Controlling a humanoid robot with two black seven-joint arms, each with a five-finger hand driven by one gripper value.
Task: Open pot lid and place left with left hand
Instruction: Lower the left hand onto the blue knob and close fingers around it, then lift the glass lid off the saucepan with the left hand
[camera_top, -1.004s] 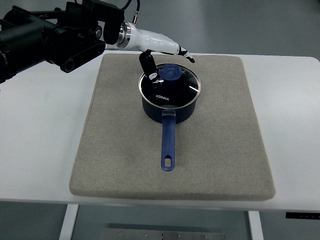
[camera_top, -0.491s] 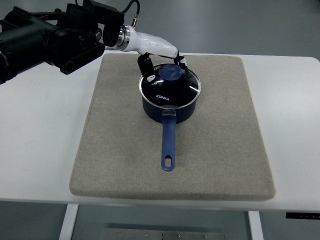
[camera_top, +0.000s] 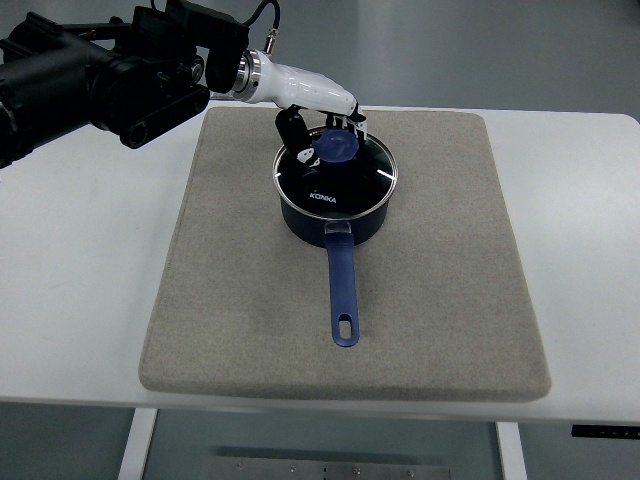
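Now the left arm (camera_top: 100, 75) reaches in from the far left, black near the edge and white toward the wrist. The left hand (camera_top: 322, 128) bends down over the far side of the pot (camera_top: 335, 200). Its fingers (camera_top: 356, 122) are curled around the blue knob (camera_top: 337, 147) on the glass lid (camera_top: 338, 175), with the dark thumb (camera_top: 293, 132) on the left side of the knob. The lid sits on the pot. The pot stands on the gray mat (camera_top: 240, 300), toward the far middle of it. The blue pot handle (camera_top: 342, 290) points to the near side. The mat lies on the white table (camera_top: 80, 290).
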